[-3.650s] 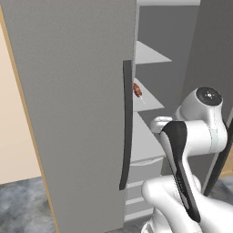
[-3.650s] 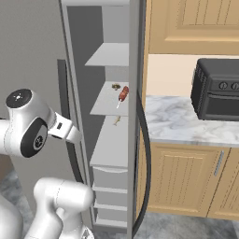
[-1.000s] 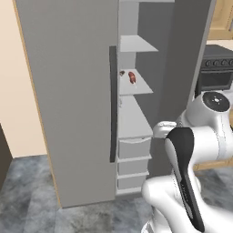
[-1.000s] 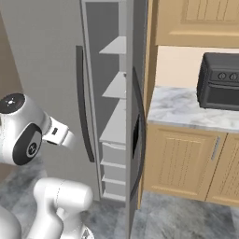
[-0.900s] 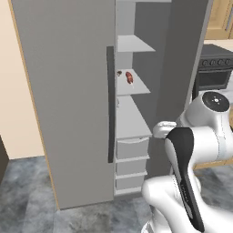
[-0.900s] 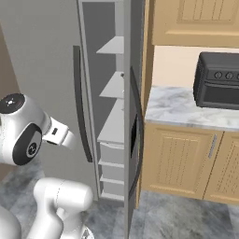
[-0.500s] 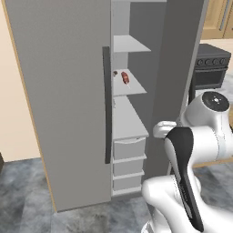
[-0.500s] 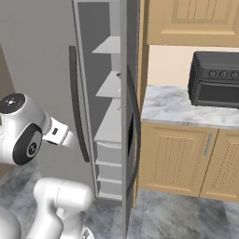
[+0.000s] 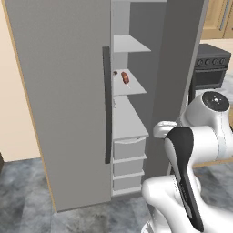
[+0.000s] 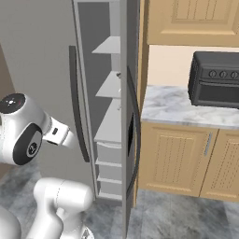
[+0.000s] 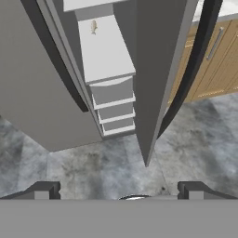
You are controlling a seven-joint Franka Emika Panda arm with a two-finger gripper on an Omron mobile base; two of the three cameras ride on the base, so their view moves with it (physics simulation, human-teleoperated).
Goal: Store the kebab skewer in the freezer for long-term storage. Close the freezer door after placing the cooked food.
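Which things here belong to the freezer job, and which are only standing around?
For the job:
- kebab skewer, on a shelf inside
- freezer
- freezer door, not yet closed

Only standing around:
- countertop oven
- marble counter
- wooden cabinets

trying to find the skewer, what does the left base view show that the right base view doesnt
Left base view alone: the kebab skewer, red-brown chunks lying on a middle shelf inside the freezer.

Right base view alone: wooden cabinets under a marble counter, and the dark dispenser panel on the open door. There the shelves are partly hidden by the open door and the skewer can't be made out.

Both: the open freezer door with its dark bar handle, the pale shelves and drawers, the black countertop oven, and the white arm.
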